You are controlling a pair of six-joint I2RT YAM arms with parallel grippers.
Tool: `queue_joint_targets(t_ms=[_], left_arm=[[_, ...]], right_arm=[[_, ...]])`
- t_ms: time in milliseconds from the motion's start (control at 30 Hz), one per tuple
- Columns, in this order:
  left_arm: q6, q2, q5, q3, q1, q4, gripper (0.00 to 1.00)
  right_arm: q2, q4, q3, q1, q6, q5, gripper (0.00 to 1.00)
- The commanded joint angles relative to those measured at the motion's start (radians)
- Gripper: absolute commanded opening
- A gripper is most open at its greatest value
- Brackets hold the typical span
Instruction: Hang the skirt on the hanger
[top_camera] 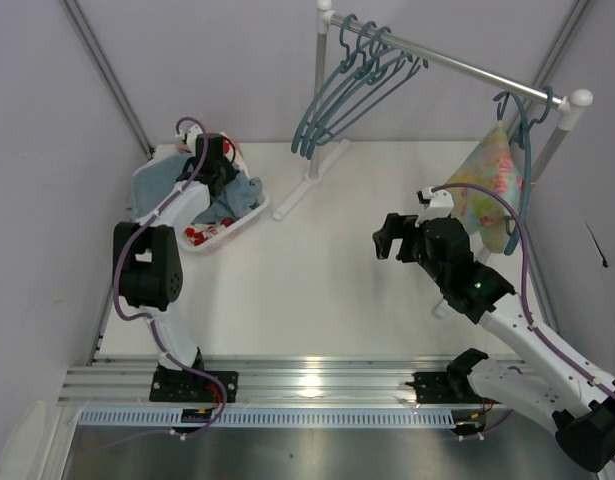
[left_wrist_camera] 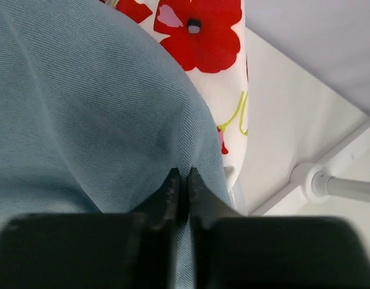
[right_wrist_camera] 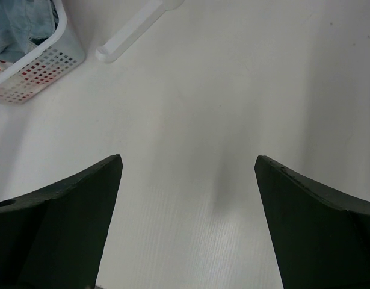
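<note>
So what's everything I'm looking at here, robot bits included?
skirt: one, light blue denim, in the basket
flowered cloth: one, white with red flowers, in the basket beside the skirt
basket: one, white, far left of the table
empty hangers: a bunch, exact count unclear, teal, left end of the rail
loaded hanger: one, teal, right end of the rail
floral garment: one, pastel yellow-green, hanging on the loaded hanger
rack: one, white posts with silver rail, back of the table
table: one, white
left gripper: one, black, shut on a fold of the skirt
right gripper: one, black, open over bare table
</note>
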Motion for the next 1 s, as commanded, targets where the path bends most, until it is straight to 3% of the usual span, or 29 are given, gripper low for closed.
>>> queue_joint_targets(t_ms=[0,233,400,600,767,967], left_arm=[[0.014,-0.015,-0.025,0.005,-0.004,0.083,0.03],[0.095,-0.136,0.001,0.004,-0.004,0.032,0.00],[0.181,-0.409,0.150,-0.021,-0.015,-0.043,0.00],[0.320,-0.636,0.136,0.092,-0.136,-0.206,0.00],[0.321,-0.742,0.150,0.160,-0.245,-0.301,0.00],[0.247,-0.877,0.170,0.047,-0.329,-0.336,0.00]], right_arm=[[-0.008,-0.003,0.053,-0.014,-0.009,0.040,0.99],[0.000,-0.034,0.105,-0.029,0.003,0.040,0.99],[0.000,-0.021,0.105,-0.046,0.045,0.063,1.00],[0.016,-0.083,0.179,-0.104,0.074,0.098,0.99],[-0.029,-0.129,0.214,-0.152,0.104,0.016,0.99],[-0.114,-0.173,0.224,-0.158,0.104,-0.014,0.99]])
